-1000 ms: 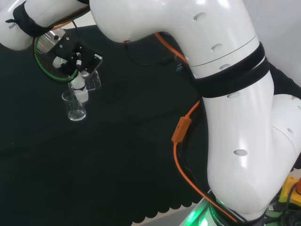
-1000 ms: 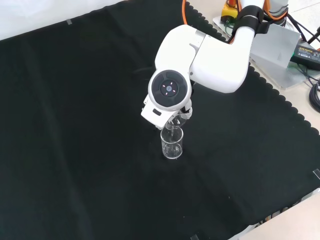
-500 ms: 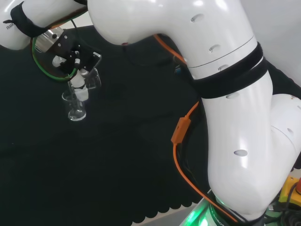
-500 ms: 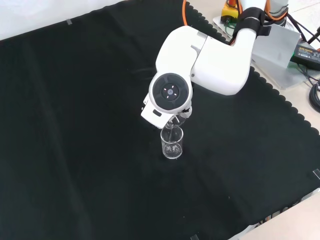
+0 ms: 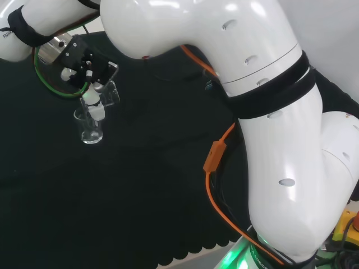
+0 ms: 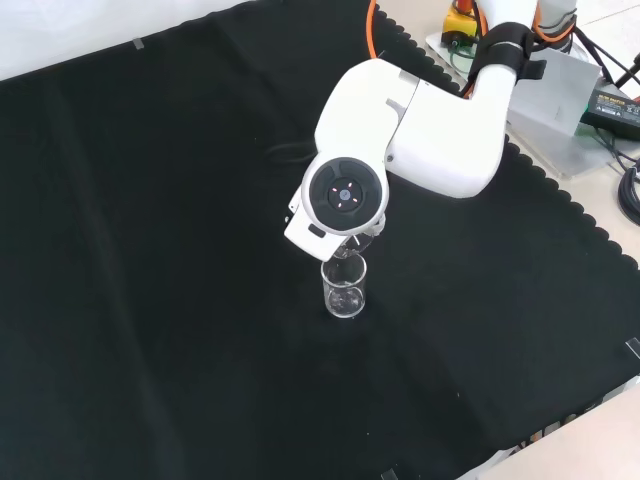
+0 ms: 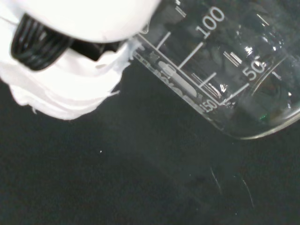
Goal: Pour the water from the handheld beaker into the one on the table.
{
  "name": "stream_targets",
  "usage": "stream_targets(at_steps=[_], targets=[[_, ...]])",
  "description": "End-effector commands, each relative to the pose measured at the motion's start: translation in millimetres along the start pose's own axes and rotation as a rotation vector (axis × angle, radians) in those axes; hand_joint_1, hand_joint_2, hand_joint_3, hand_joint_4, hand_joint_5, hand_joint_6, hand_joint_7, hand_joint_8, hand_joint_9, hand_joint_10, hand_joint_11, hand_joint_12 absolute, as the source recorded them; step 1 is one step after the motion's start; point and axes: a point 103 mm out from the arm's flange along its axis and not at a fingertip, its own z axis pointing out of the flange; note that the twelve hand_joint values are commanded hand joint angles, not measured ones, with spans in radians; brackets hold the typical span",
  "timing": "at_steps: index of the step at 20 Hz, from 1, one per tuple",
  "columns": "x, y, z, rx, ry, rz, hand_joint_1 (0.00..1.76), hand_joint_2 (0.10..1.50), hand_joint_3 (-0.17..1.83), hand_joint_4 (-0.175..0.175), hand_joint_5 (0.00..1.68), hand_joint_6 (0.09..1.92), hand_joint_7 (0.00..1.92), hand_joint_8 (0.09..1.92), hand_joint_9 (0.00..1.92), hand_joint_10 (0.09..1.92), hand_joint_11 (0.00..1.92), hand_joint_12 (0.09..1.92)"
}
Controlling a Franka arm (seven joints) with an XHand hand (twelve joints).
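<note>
The fingers (image 5: 92, 100) of the black and white hand (image 5: 84, 67) curl round a tipped clear glass beaker (image 5: 109, 94), just above the clear glass beaker (image 5: 90, 130) on the black-clothed counter (image 5: 140, 185). Tipping off-centre might spill water on the cloth.

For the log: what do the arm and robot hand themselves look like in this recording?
The arm is glossy white with rounded links, black bands at the joints and a round grey cap on one link. An orange cable runs along it, and a green cable loops near the wrist. The robot hand is black and white.
</note>
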Motion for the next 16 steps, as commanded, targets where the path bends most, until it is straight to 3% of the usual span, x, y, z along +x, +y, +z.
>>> stream_targets(at_steps=[1, 10, 16], targets=[[0.5, 0.6, 0.8, 0.009, -0.001, 0.001, 1.19, 0.55, 0.82, -0.044, 1.33, 0.66, 1.63, 0.70, 1.55, 0.60, 1.40, 0.78], [-2.1, 2.0, 3.4, 0.005, 0.031, 0.001, 1.19, 0.55, 0.82, -0.045, 1.33, 0.66, 1.63, 0.70, 1.55, 0.60, 1.40, 0.78], [-4.7, 1.6, 4.2, 0.011, 0.015, 0.001, 1.19, 0.55, 0.82, -0.045, 1.33, 0.66, 1.63, 0.71, 1.55, 0.60, 1.40, 0.78]])
